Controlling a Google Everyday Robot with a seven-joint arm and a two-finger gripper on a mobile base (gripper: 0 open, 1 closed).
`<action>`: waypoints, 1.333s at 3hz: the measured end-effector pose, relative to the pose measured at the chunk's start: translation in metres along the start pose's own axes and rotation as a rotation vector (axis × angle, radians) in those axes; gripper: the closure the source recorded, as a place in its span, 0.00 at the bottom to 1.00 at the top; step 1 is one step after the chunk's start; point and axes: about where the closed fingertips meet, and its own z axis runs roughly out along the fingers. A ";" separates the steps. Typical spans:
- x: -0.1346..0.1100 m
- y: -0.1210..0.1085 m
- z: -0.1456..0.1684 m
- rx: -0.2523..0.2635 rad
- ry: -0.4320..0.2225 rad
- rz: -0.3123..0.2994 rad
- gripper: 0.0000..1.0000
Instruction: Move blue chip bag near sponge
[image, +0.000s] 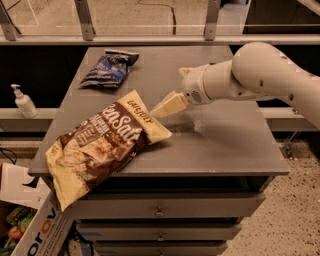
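The blue chip bag (109, 67), dark navy with white and light-blue print, lies flat at the back left of the grey table (225, 145). My gripper (167, 106) hangs low over the middle of the table, at the top edge of the big brown and cream "Sea Salt" bag (100, 142). It is well to the right of and in front of the blue bag and holds nothing that I can see. The sponge is hidden behind my white arm (235, 77).
The "Sea Salt" bag lies slanted over the table's front left corner and overhangs the edge. Drawers sit below the tabletop. A soap pump bottle (22, 101) stands on a shelf at left. A cardboard box (35, 230) is on the floor at lower left.
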 end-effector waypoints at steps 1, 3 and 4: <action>-0.024 0.004 0.032 -0.021 -0.056 0.014 0.00; -0.064 0.014 0.081 -0.024 -0.130 0.047 0.00; -0.076 0.011 0.099 -0.019 -0.135 0.051 0.00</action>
